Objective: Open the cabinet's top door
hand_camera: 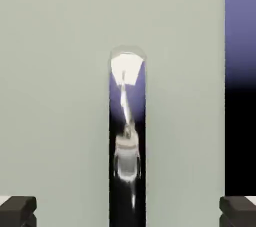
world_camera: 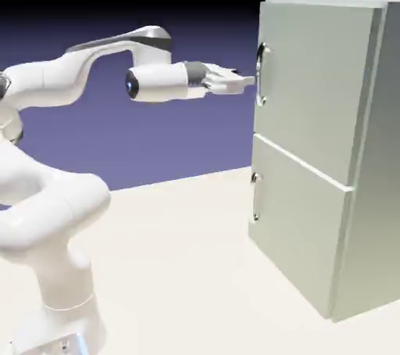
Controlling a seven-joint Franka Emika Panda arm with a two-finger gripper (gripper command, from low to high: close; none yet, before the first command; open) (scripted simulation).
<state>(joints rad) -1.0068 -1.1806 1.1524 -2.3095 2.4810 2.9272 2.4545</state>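
Two fingertips [hand_camera: 18, 212] flank the top door's handle [hand_camera: 127, 171].

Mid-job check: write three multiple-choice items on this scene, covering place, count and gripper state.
1. Where is the top door's handle in the hand view?
A) between the fingertips
B) right of both
C) left of both

2. How many door handles show in the exterior view?
A) one
B) two
C) four

3. How does the gripper stand?
A) shut
B) open

1 A: the handle runs between the widely spaced fingertips.
2 B: one on the top door, one on the lower door.
3 B: the gripper has its fingertips far apart.
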